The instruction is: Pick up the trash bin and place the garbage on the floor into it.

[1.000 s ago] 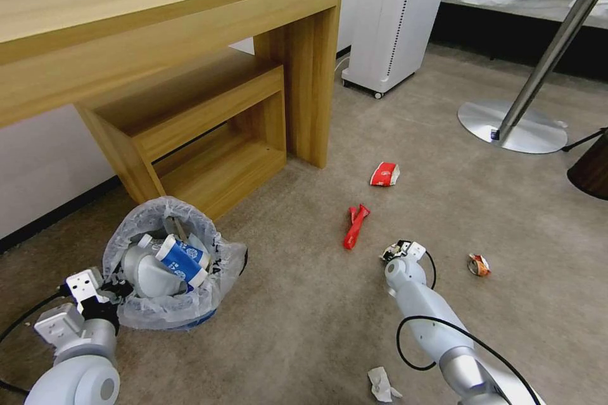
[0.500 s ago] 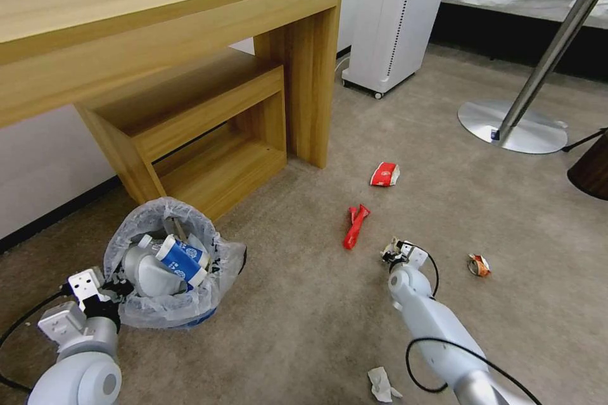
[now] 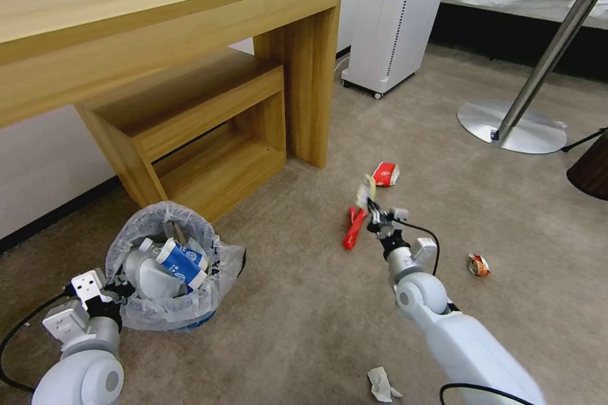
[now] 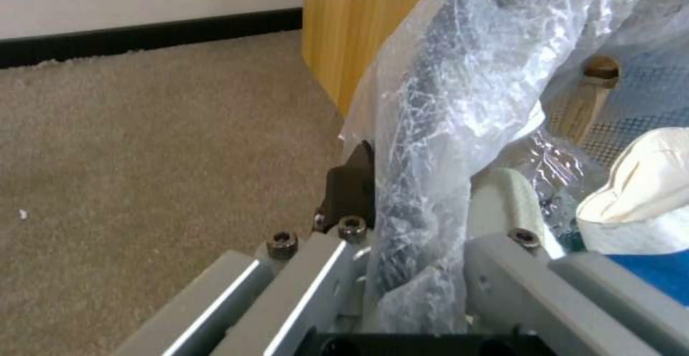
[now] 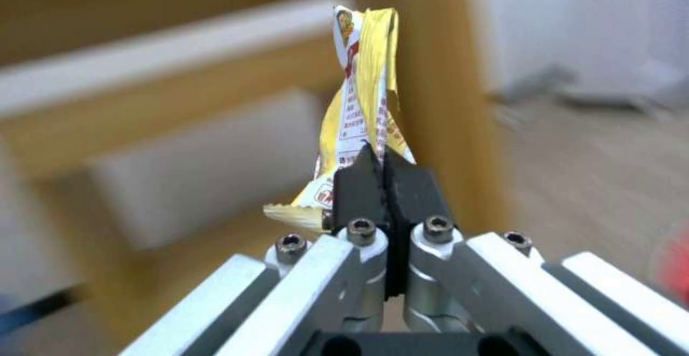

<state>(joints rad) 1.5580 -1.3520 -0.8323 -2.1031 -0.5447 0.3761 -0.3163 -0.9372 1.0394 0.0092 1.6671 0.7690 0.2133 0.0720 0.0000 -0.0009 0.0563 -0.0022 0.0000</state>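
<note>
The trash bin (image 3: 168,272), lower left of the head view, already holds cups and paper; the left gripper (image 3: 104,294) is clamped on its bagged rim. The right gripper (image 3: 369,214), mid-frame, pinches a yellow wrapper (image 5: 363,103) lifted off the floor (image 3: 304,304). Left to collect: a red wrapper (image 3: 353,229), red-white cup (image 3: 384,174), crushed can (image 3: 479,264) and crumpled paper (image 3: 381,385).

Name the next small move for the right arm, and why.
Probably swing the right claw left toward the trash bin. It is shut on a yellow wrapper, lifted off the floor, while the left claw grips the bin's bag rim.
</note>
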